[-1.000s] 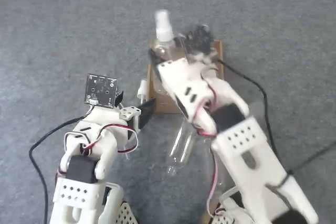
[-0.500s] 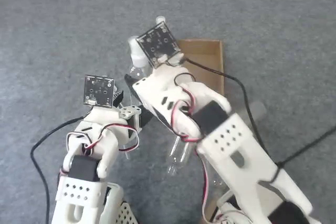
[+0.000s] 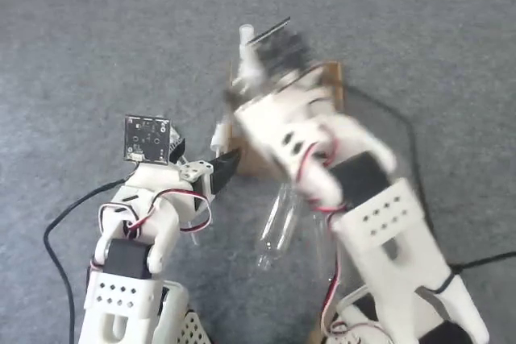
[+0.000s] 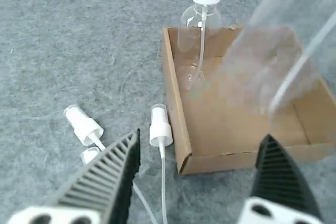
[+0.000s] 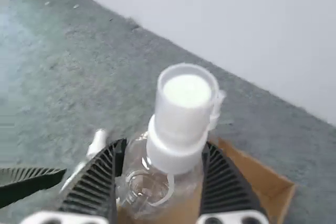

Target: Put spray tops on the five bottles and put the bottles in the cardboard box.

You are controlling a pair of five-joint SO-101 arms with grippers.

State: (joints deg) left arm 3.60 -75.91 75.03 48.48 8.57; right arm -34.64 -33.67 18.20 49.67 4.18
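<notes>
Right wrist view first: the right gripper [image 5: 161, 153] looks clamped on a bottle [image 5: 176, 129], one black finger against each shoulder. The bottle's white spray top is on and pointing up, and a corner of the cardboard box [image 5: 265, 187] sits underneath. In the left wrist view the left gripper [image 4: 200, 139] is spread wide apart, low over the grey carpet [image 4: 79, 51] just short of the box's near wall. Inside the box, at the far corner, a capped bottle [image 4: 202, 24] stands upright. Next to it a smeared see-through bottle shape [image 4: 268, 61] is tilted over the box with a tube visible inside. Honestly can't tell which of those two is the clamped one. One loose spray top [image 4: 160, 127] lies on the carpet just beside the box's side wall, and a second loose top [image 4: 83, 124] is further out. The high view shows another clear bottle [image 3: 278, 227] lying on its side between the two arms, near the box.
</notes>
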